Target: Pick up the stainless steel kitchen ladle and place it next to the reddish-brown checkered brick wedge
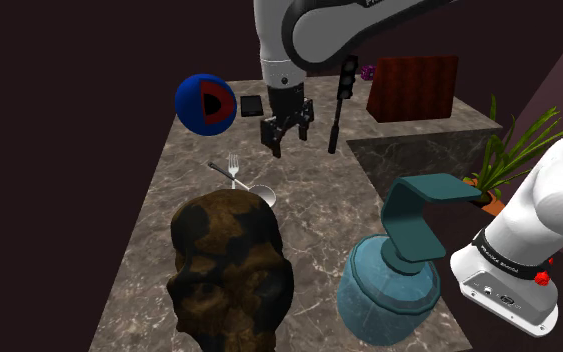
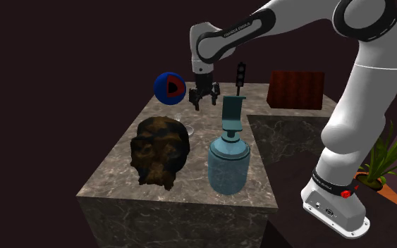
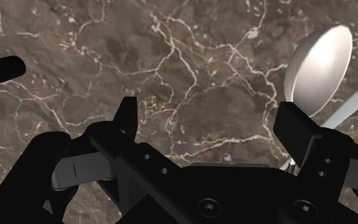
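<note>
one ladle (image 3: 317, 67) just beside gripper (image 3: 209, 114)

We see the ladle (image 1: 261, 194) on the table (image 1: 319, 195), w/ the hand (image 1: 289, 143) hovering just beyond it; brick wedge (image 1: 414, 88) at the back, shoulder view's right, well apart.

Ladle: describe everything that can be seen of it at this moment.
The ladle looks silvery and glossy, like polished metal. It has a rounded bowl and a thin handle pointing toward the shoulder view's upper left. It lies on the marbled table, between the dark brown lump and the open gripper, which hangs above without touching it. Only the table and the fork appear to touch it.
</note>
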You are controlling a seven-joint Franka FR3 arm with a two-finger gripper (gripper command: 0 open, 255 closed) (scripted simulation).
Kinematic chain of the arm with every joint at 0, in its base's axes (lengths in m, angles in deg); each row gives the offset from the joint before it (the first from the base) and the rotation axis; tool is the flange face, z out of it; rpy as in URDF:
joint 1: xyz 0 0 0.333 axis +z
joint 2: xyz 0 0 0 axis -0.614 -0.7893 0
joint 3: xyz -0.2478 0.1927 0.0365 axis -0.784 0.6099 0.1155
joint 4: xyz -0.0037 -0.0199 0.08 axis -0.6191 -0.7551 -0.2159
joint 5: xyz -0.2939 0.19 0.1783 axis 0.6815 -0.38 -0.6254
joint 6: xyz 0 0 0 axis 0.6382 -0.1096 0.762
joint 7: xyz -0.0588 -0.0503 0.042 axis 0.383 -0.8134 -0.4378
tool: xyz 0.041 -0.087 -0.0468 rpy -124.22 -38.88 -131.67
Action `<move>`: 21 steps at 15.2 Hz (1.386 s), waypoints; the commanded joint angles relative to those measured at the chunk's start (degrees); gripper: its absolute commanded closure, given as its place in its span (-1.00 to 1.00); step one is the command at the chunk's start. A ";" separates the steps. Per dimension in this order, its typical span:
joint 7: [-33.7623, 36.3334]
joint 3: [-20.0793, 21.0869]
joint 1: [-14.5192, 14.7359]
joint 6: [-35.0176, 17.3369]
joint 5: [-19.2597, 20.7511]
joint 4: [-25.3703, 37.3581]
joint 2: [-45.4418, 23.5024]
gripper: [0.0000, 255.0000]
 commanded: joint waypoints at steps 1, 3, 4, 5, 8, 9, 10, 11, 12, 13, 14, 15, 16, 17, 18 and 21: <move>2.02 0.72 0.97 -0.27 1.89 3.94 -4.39 -1.00; 4.00 1.17 2.31 -0.41 3.87 7.97 -8.83 -1.00; 4.93 1.31 3.06 -0.37 4.88 10.12 -11.07 -1.00; 5.81 1.38 3.89 -0.25 5.88 12.35 -13.33 -1.00; 8.09 1.30 6.70 0.59 8.77 19.70 -20.18 -1.00; 8.72 1.19 7.74 1.03 9.68 22.38 -22.50 -1.00; 9.27 1.03 8.83 1.56 10.55 25.20 -24.86 -1.00; 9.53 0.90 9.45 1.88 10.99 26.77 -26.13 -1.00; 9.60 0.81 9.45 1.19 11.07 26.23 -26.29 -1.00; 9.67 0.74 9.43 0.50 11.17 25.70 -26.46 -1.00; 9.75 0.68 9.42 -0.17 11.28 25.19 -26.64 -1.00; 9.83 0.61 9.40 -0.84 11.40 24.69 -26.84 -1.00; 9.92 0.54 9.40 -1.51 11.52 24.21 -27.04 -1.00; 10.01 0.47 9.39 -2.17 11.65 23.75 -27.26 -1.00; 10.10 0.40 9.39 -2.82 11.78 23.30 -27.49 -1.00; 10.15 0.35 9.39 -3.20 11.86 23.05 -27.63 -1.00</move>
